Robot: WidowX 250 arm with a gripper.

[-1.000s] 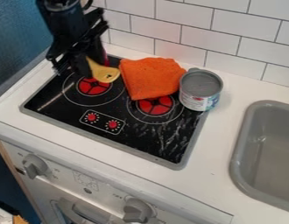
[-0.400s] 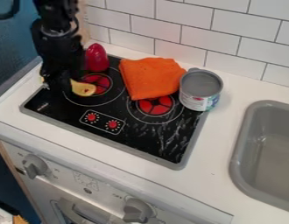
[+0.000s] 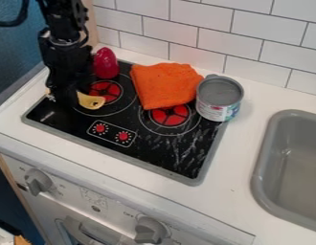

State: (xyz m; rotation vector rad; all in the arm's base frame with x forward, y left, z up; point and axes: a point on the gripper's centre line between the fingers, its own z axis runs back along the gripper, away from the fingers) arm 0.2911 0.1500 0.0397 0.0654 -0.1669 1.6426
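Looking at your setup, you've got the black gripper [image 3: 64, 100] low over the left side of the black stovetop [image 3: 144, 155], right up against a yellow spoon-like thing [image 3: 91, 100]. Honestly can't tell you whether it's clenched on that piece or has let go, since the dark gripper covers part of it. The rounded end pokes out to the right, over the near part of the left burner [image 3: 106, 90], and a small pale bit peeks out on the gripper's other side. No idea if it's touching the glass, sorry.

Behind that, you've got a shiny red egg-shaped thing [image 3: 106, 63] standing upright near the back edge. Your orange cloth [image 3: 163, 86] is bunched up to its right, partly covering the right burner [image 3: 169, 116]. Just beside the cloth there's a can [image 3: 216, 104], upright at the stovetop's right edge, grey on top. Further right, you have the grey sink [image 3: 264, 162] set into the white counter [image 3: 234, 196], with white tiles [image 3: 231, 40] along the back and two grey knobs [image 3: 38, 182] on the front panel.
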